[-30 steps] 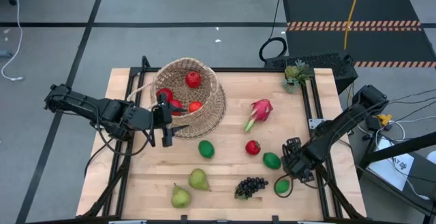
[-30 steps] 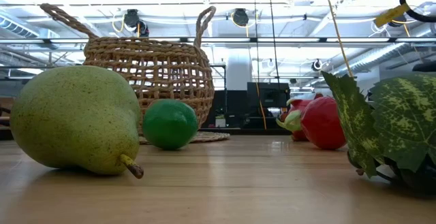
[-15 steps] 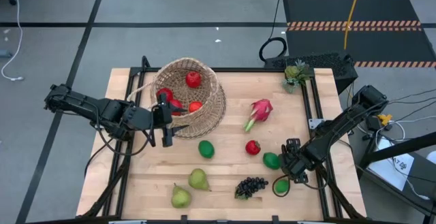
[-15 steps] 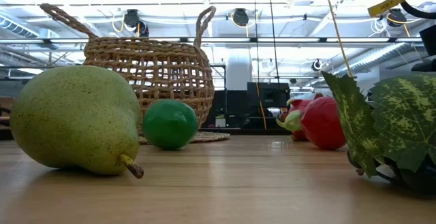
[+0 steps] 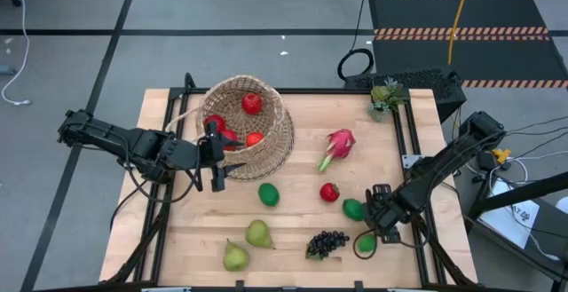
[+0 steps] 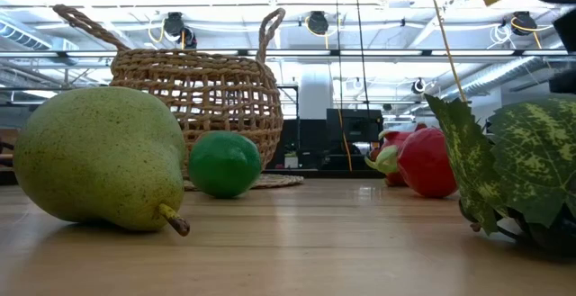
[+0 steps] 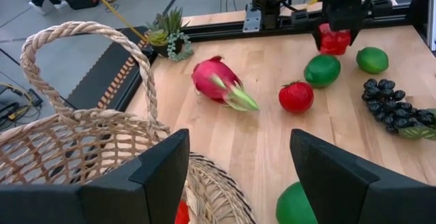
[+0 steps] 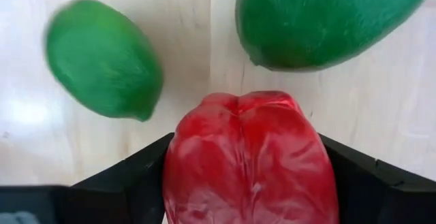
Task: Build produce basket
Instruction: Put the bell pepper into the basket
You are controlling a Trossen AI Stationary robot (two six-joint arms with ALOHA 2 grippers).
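The woven basket (image 5: 247, 128) stands on the table's far left with several red fruits (image 5: 252, 104) inside. My left gripper (image 5: 217, 163) is open at the basket's near-left rim, touching nothing; in its wrist view its fingers (image 7: 160, 173) frame the rim (image 7: 75, 139). My right gripper (image 5: 382, 214) is near the table's right edge, shut on a red pepper (image 8: 252, 156), between two limes (image 5: 353, 209) (image 5: 366, 242). On the table lie a tomato (image 5: 329, 192), a dragon fruit (image 5: 338, 146), a third lime (image 5: 268, 193), two pears (image 5: 258, 233) and grapes (image 5: 327, 243). My right gripper pinches the red pepper (image 8: 252, 142) between its two fingers (image 8: 136, 173), one on each flank, coming from above and pointing down. In the left wrist view the pepper (image 7: 334, 40) hangs just under the gripper. Whether its underside touches the table I cannot tell.
A small potted plant (image 5: 384, 97) stands at the far right corner. Black rails run along the table's left and right edges (image 5: 410, 150). Bare wood lies at the near left (image 5: 169, 239) and between basket and dragon fruit. In the low view a pear (image 6: 99, 156) fills the foreground.
My right arm has risen a little: in the low view its yellow tag climbs toward the picture's top. The left arm, the basket and the loose fruit have kept still.
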